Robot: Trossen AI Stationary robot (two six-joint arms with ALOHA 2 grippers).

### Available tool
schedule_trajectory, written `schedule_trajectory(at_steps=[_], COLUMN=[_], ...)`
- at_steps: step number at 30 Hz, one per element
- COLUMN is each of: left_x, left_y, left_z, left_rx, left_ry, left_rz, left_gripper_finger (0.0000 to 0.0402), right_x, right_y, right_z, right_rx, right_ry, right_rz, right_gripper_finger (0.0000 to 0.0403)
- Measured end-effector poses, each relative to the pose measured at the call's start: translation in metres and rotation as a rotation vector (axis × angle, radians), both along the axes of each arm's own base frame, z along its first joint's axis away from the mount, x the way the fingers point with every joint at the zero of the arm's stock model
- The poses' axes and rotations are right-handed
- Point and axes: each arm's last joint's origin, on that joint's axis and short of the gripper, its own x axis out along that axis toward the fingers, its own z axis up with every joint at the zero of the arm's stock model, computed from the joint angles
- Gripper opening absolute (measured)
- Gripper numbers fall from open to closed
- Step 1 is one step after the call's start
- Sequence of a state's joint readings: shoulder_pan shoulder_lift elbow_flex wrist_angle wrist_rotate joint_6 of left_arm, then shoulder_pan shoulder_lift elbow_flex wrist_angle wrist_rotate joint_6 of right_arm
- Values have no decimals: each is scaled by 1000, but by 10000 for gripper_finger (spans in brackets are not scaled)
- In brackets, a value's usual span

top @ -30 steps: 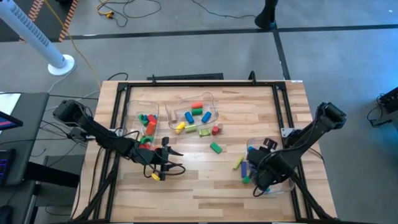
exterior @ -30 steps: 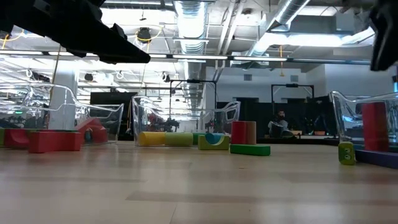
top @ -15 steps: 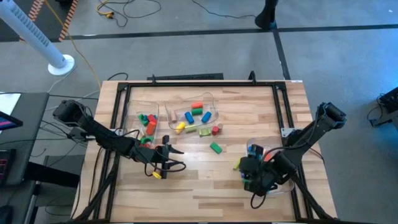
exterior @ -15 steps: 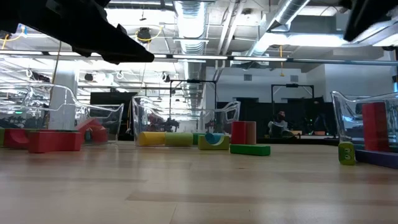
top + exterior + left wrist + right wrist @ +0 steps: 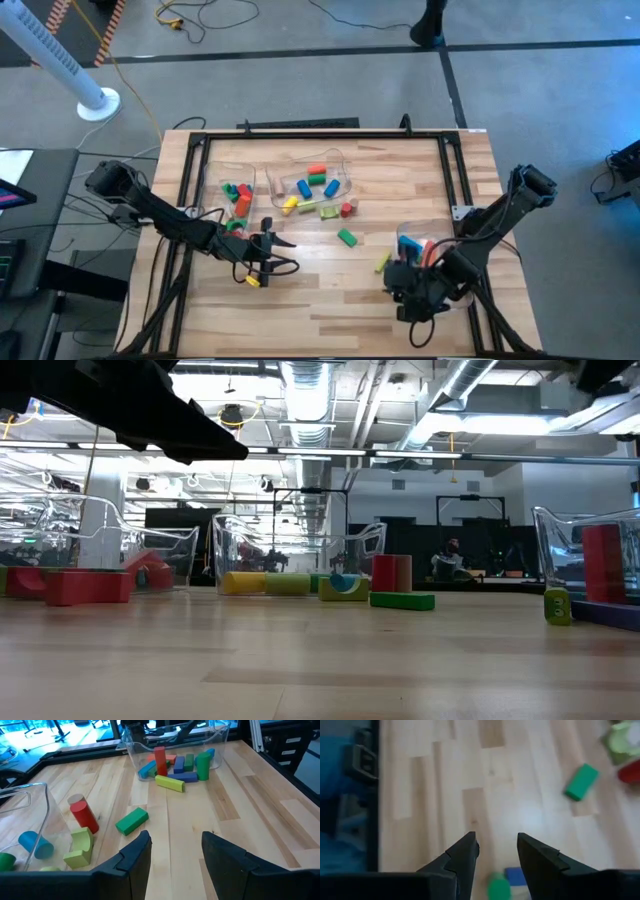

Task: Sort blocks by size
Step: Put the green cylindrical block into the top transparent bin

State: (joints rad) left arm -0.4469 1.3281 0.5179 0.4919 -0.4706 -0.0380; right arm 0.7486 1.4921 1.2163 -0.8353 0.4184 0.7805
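On the wooden table, loose blocks lie mid-table. The green bar lies ahead of the left jaws, long axis slanted across them, but nearer the right jaws. Both jaws stand parted, holding nothing.

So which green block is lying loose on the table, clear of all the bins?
The green bar at mid-table, flat on bare wood. The other green blocks sit in or against the clear bins; it lies apart from them.
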Motion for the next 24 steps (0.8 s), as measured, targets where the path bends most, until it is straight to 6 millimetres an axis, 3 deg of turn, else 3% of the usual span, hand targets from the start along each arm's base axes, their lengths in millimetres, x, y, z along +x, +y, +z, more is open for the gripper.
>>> schedule_trajectory(at_steps=[11,14,19,24], left_x=[0,0,0,0], left_y=[0,0,0,0], left_z=[0,0,0,1], left_rx=[-15,-23,-29,-32], left_ry=[-2,-2,-3,-14], left_rz=[4,6,8,7], left_gripper_finger=[169,169,169,169], right_x=[9,17,34,46], right_y=[1,3,7,9], right_z=[2,-8,-45,-49], right_rx=[73,71,110,58], right_ry=[-20,36,260,386], right_rz=[61,89,151,157], right_gripper_finger=[173,173,173,173])
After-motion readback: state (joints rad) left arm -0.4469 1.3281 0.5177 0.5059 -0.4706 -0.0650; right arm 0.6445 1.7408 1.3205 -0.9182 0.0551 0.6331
